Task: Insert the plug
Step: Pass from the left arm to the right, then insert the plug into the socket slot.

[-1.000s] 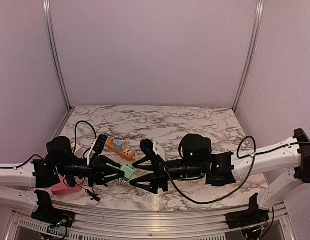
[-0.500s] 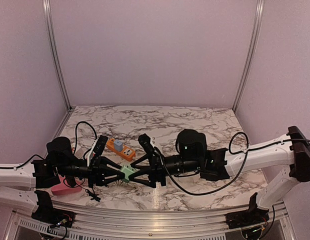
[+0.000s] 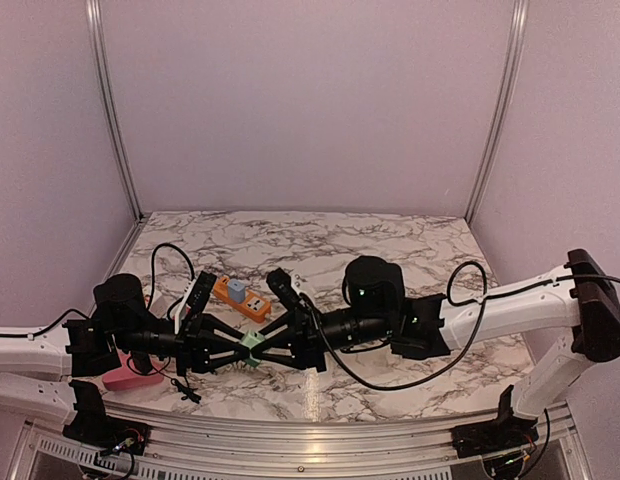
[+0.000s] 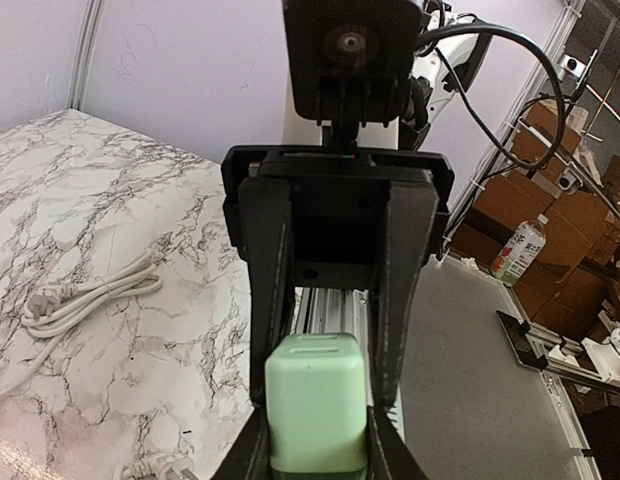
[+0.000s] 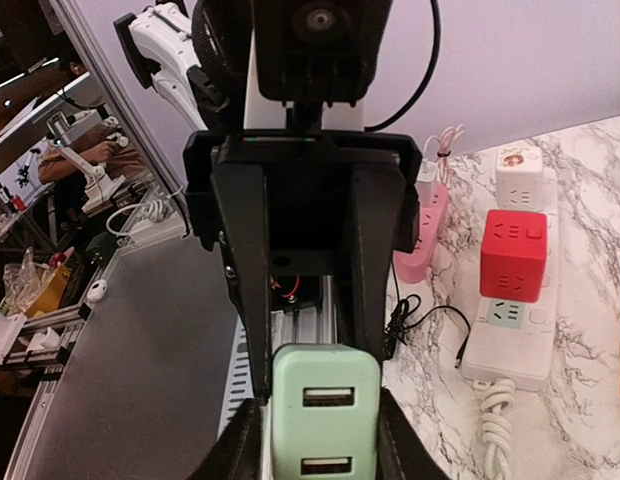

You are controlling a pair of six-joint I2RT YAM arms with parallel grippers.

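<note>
The plug is a pale green cube [image 3: 252, 343] with two USB slots on one face [image 5: 325, 415], held well above the marble table near its front edge. My left gripper [image 3: 242, 345] is shut on it from the left, its fingers pressed to both sides of the cube [image 4: 318, 400]. From the right, my right gripper [image 3: 263, 343] has its fingers against the same cube, shut on it. In each wrist view the other arm's fingers [image 4: 271, 290] [image 5: 242, 280] reach in from above. The plug's prongs are hidden.
An orange power strip [image 3: 240, 295] with a grey-blue cube lies behind the grippers. A white strip [image 5: 510, 330] carries a red cube [image 5: 513, 253], and a pink strip [image 3: 125, 375] lies at the near left. A coiled white cable [image 4: 85, 300] and a thin black lead [image 5: 420, 320] lie on the table.
The right arm has moved left to meet the left gripper, and its jaws have closed from open onto the green plug. The left gripper has kept its hold.
</note>
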